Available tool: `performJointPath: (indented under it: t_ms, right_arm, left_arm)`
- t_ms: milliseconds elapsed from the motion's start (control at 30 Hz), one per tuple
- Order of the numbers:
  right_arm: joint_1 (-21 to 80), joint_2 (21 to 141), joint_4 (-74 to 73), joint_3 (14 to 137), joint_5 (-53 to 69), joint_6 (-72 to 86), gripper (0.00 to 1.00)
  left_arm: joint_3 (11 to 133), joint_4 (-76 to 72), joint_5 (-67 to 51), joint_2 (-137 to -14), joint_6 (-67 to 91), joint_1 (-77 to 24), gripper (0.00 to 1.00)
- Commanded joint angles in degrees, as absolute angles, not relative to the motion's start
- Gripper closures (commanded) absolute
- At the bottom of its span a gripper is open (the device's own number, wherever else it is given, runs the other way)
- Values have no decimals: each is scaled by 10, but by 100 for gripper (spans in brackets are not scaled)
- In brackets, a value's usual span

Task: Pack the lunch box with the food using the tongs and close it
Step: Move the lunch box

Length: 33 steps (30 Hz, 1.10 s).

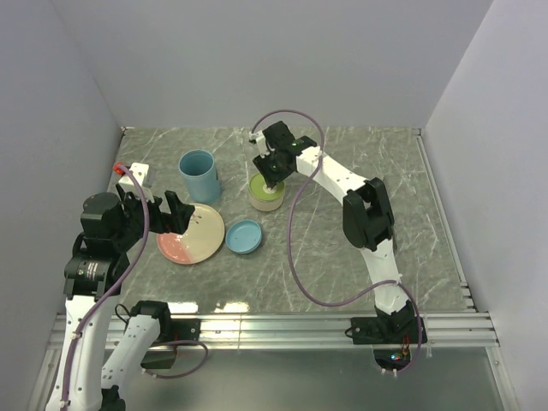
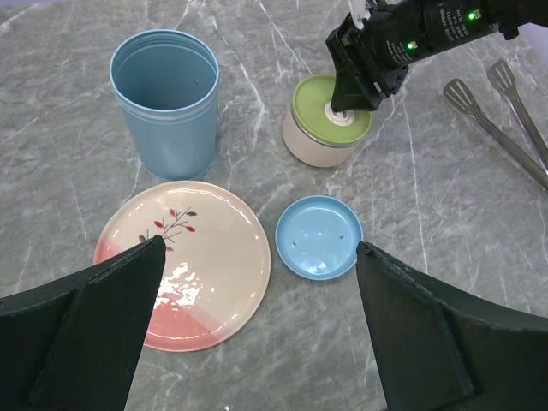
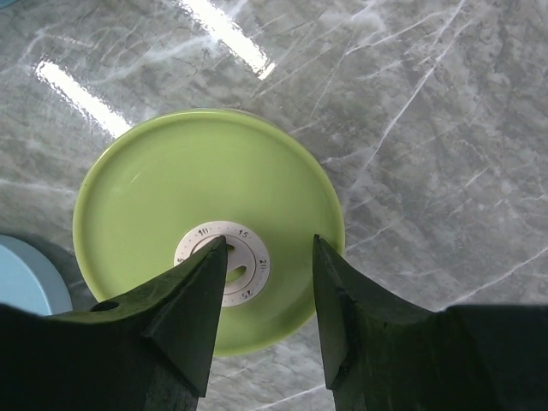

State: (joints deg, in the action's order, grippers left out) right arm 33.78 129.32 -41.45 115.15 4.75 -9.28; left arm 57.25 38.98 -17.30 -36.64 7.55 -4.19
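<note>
Hovering with jaws half apart, the right tool (image 3: 268,247) has one finger over the white dial (image 3: 251,259) of the lunch box lid (image 3: 171,188) directly beneath. The lid looks stiff and probably slippery, so hold its rim. The left tool (image 2: 261,247) is fully open.

A table (image 1: 445,231) of grey-green stone-look surface, run through with thin white veins, fills the floor of a small booth closed in by a plain pale back wall (image 1: 282,60), a left wall (image 1: 43,103) and a right wall (image 1: 505,103) (all bare, matte, faintly lilac-grey). Ribbed aluminium rails (image 1: 282,325) run along the table's near edge, and light from above leaves a soft glare patch (image 1: 231,306) near them, seen as bright streaks (image 3: 223,34) in the right wrist view.
</note>
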Motion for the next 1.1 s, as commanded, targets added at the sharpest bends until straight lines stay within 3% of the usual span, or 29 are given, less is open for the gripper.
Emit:
performJointPath:
  t_ms: [0,533,1067]
  right_arm:
    - [327,1314,-515,1135,29,-111,49]
    - [409,1270,-463,1230,54,-79,49]
    - [449,1377,-412,1286,-53,-137,50]
  left_arm:
    - [589,383,-170,-367,68,-40,1]
    - [592,386,-169,-363,63,-39,1]
    - [594,391,-161,-360,62,-39,0]
